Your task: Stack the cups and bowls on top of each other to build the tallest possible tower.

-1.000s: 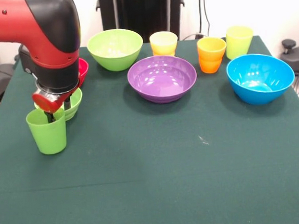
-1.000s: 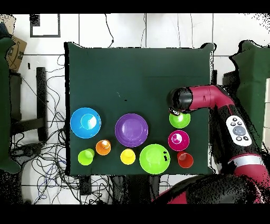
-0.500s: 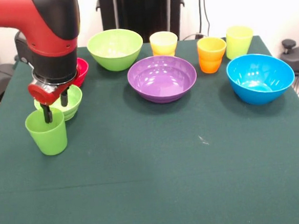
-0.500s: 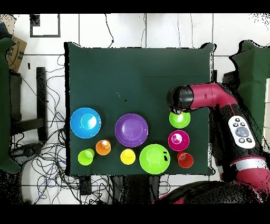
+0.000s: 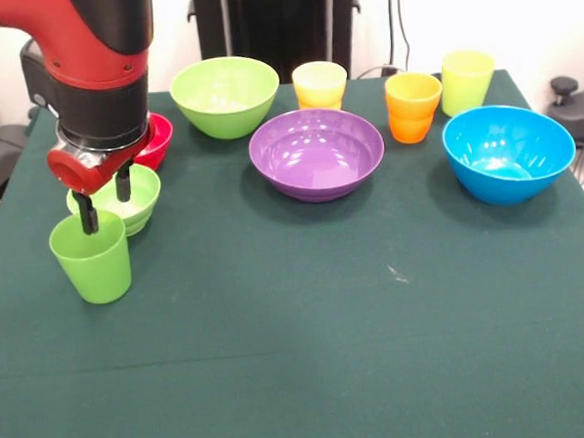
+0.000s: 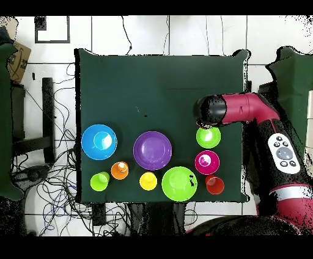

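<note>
At the left of the frame my fingers point(image 5: 103, 202) hang spread over the glossy green plastic cup point(image 5: 92, 258) on the surface, holding nothing, so I reckon next is dropping down to grab its rim.

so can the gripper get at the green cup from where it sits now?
Probably yes. The gripper hangs right above the green cup, one finger at the rim, nothing over it. The small green bowl sits close behind, so there is little room on that side.
</note>
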Motion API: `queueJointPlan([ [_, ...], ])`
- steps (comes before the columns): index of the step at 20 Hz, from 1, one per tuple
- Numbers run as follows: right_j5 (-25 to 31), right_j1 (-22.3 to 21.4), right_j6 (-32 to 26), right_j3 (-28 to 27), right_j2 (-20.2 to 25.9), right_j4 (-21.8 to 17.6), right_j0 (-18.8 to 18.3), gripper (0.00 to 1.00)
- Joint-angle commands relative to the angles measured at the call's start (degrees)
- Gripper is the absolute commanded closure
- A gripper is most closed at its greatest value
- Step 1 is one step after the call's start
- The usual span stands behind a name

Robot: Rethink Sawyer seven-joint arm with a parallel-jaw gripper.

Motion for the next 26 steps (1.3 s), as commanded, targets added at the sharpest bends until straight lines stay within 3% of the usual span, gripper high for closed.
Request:
queueJointPlan([
  [1,2.42,2.44,-3.97,0.97,0.21,0.89,0.64,0.00],
  [10,2.38,5.33,-5.43,-0.28,-0.65,-0.47,-0.09,0.00],
  [21,2.87,5.54,-2.83,-0.13,-0.91,-0.45,2.52,0.00],
  [22,2.96,5.55,-2.89,-0.16,-0.88,-0.29,2.56,1.00],
  [26,3.01,5.41,-2.85,-0.01,-0.73,0.01,2.61,1.00],
])
